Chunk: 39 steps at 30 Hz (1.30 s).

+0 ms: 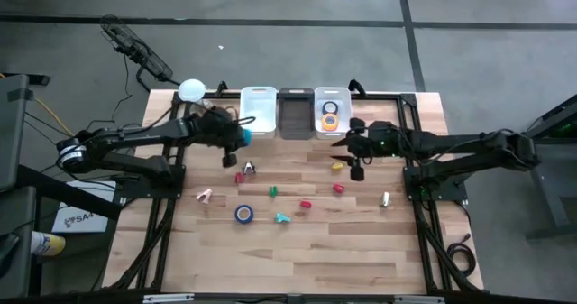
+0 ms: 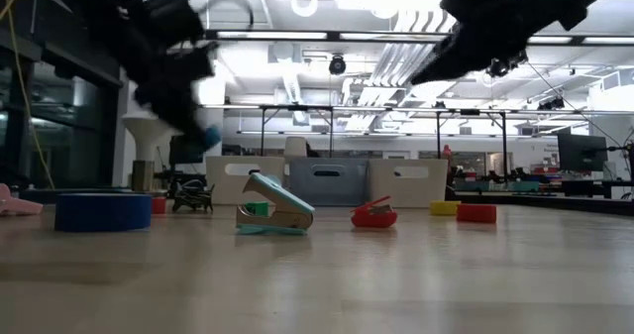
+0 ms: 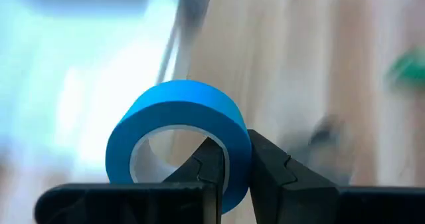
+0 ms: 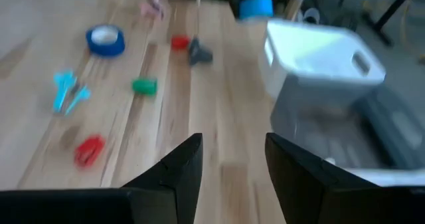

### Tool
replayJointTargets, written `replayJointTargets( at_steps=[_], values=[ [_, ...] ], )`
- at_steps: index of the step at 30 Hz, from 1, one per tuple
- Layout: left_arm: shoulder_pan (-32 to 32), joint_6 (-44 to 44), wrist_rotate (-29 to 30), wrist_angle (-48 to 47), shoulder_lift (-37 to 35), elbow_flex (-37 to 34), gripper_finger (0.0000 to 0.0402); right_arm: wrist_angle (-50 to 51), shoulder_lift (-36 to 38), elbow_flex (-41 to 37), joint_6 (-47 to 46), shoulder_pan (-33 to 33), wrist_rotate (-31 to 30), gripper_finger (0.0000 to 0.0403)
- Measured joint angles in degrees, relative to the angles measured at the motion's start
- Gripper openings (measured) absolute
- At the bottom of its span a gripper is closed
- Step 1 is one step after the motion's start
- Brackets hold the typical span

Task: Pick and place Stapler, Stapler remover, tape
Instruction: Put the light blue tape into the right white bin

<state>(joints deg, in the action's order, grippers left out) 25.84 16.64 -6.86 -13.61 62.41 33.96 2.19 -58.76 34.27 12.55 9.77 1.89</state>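
My left gripper (image 1: 236, 136) hangs over the table's far left part, just near of the white bin (image 1: 259, 110), shut on a light blue tape roll (image 3: 179, 127). That roll also shows above the table in the low view (image 2: 208, 136). My right gripper (image 4: 232, 161) is open and holds nothing; it hovers near the right white bin (image 1: 330, 116), which contains a yellow tape roll (image 1: 331, 121). A darker blue tape roll (image 1: 243, 214) lies flat on the wood. Next to it rests a small teal stapler-like tool (image 1: 282, 218). A dark claw-shaped remover (image 1: 248, 168) sits farther back. My left gripper holds the light blue tape roll by its ring wall (image 3: 237, 151). One finger (image 3: 209, 164) is inside the hollow centre and the other finger (image 3: 265, 164) is outside, so the wall is pinched between them. The roll is lifted clear of the table.
Three bins line the far edge: white, dark grey (image 1: 296, 112) and white. Small coloured pieces lie scattered mid-table: green (image 1: 273, 191), red (image 1: 306, 204), red (image 1: 338, 188), yellow (image 1: 337, 166), pink (image 1: 205, 196). The nearest third of the wood is bare.
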Motion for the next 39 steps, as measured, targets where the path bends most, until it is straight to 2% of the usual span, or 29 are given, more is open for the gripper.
replayJointTargets(
  at_steps=[7,11,14,18,24,30,39],
  values=[
    [0.01,6.24,-15.10,25.32,-0.06,0.12,0.0036,-19.83,-8.45,0.01,3.56,0.01,-0.02,0.0156],
    [-0.79,8.35,-23.26,33.48,-0.05,0.13,0.0036,-33.28,-12.21,0.01,4.27,-0.01,0.02,0.0156],
    [-3.59,10.38,-25.80,37.85,0.16,0.13,0.0036,-41.80,-14.31,0.08,4.15,-0.01,0.47,0.0156],
    [-7.40,12.67,-24.72,40.05,0.16,0.13,0.0036,-44.27,-17.53,2.69,4.04,-0.01,2.89,0.0156],
    [-10.91,14.73,-21.09,39.99,0.18,0.13,0.0036,-43.02,-24.42,10.99,3.85,-0.47,5.55,0.0156],
    [-11.30,15.06,-20.60,39.68,0.18,0.13,0.0036,-37.60,-29.81,19.17,5.07,-0.95,6.12,0.0156],
    [-11.29,15.04,-20.70,39.04,0.16,0.13,0.0036,-34.21,-36.02,25.99,5.99,-2.38,7.64,0.0156]
  ],
)
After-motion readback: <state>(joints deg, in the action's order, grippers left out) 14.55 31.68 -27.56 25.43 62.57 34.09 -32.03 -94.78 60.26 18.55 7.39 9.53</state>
